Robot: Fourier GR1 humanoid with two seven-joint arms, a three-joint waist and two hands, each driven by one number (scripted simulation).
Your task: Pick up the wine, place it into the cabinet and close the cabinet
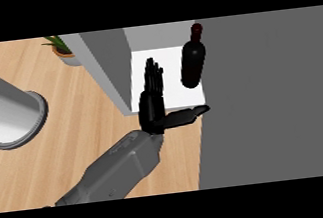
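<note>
A dark glass wine bottle is seen upright on the white cabinet shelf, toward its right side. The shelf is bounded on the left by a grey cabinet wall and on the right by a large grey cabinet door. One black hand is held over the shelf, just left of the bottle and apart from it, fingers pointing rearward. On the light wooden tabletop, a grey metal cylinder stands far left, and a small potted green plant lies behind, beside the cabinet wall.

Wooden counter, grey cylinder, potted plant, wine bottle on white cabinet shelf
</note>
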